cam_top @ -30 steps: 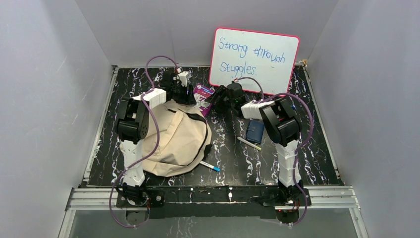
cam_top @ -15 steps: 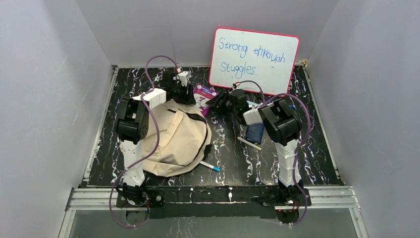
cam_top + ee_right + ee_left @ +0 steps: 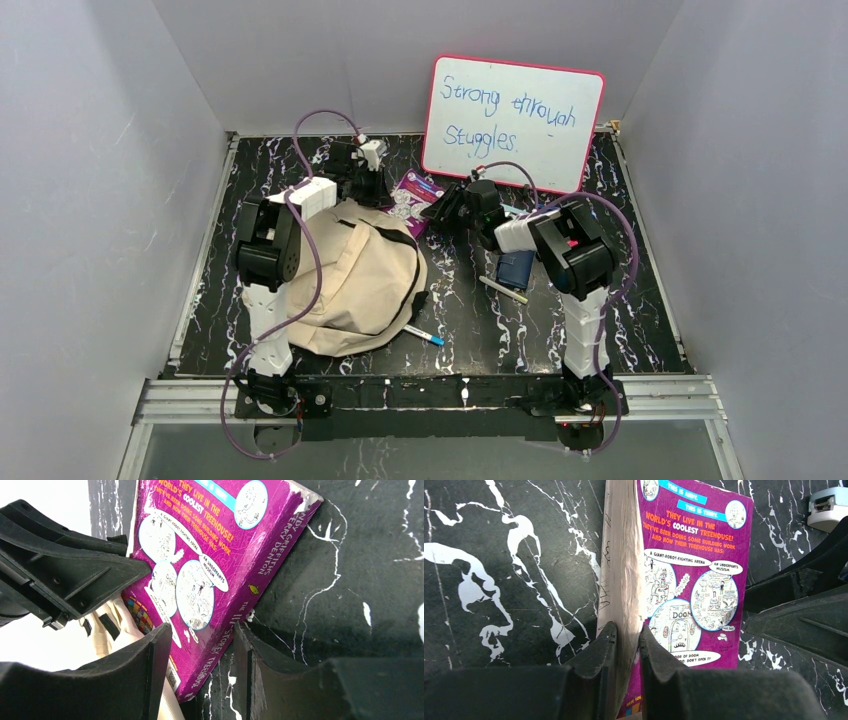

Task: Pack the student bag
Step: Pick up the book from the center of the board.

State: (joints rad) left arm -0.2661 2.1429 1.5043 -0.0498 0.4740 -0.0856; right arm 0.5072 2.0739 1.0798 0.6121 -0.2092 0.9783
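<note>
A cream student bag [image 3: 350, 285] lies slumped on the left half of the black marbled table [image 3: 640, 310], partly under the left arm. Its long axis runs from near-left to far-right, with a dark strap along its right-hand edge. Just past its far end, a purple book [image 3: 694, 580] stands tilted between the two arms. The left gripper [image 3: 626, 630] is clenched on the book at its page edge, one finger on the pages and the other on the cover. The right gripper [image 3: 202, 630] straddles the corner by the spine; whether it is pressing cannot be told. Only the overhead view takes in the whole bag, a whiteboard [image 3: 515, 120], a dark blue flat item [image 3: 515, 265] and a blue-capped pen [image 3: 425, 335]. The right wrist and overhead views both show cream fabric below the book's lower corner.
</note>
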